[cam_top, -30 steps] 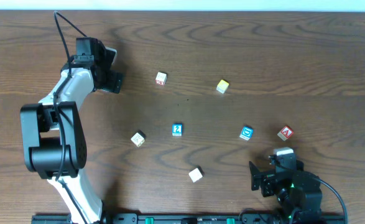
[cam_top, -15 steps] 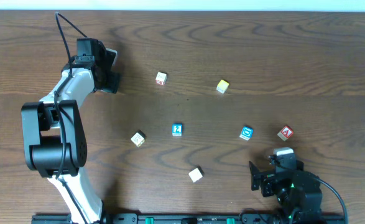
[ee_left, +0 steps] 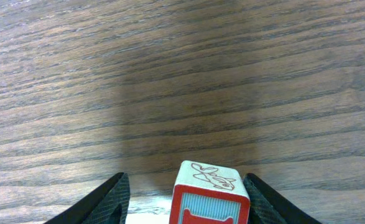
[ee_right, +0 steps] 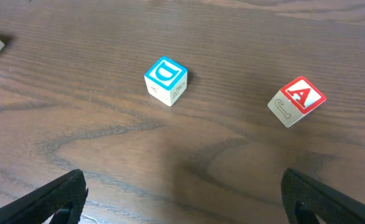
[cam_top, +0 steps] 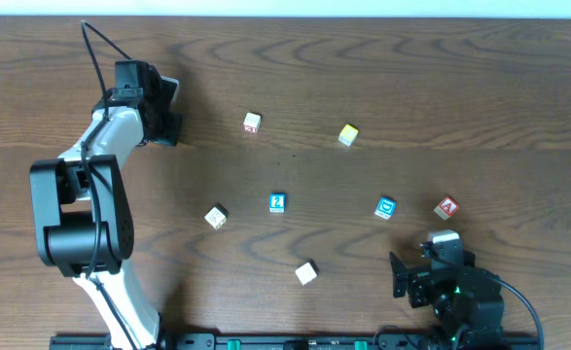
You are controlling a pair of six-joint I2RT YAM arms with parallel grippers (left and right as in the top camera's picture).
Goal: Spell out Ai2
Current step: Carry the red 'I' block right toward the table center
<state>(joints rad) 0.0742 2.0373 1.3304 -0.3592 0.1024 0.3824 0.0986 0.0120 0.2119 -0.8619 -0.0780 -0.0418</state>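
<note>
red-framed cube [ee_left: 210, 200] cut off between left claw [ee_left: 184, 179] fingers

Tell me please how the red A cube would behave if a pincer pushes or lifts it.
The red A cube looks like rigid wood with flat faces, so it would probably slide rather than roll. It seems small beside the open right pincer, so it is likely light, and an off-centre push may spin it.

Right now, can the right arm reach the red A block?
Probably yes. The A cube lies just ahead of the open right gripper, with only bare table between them; the blue D cube sits off to one side.
</note>
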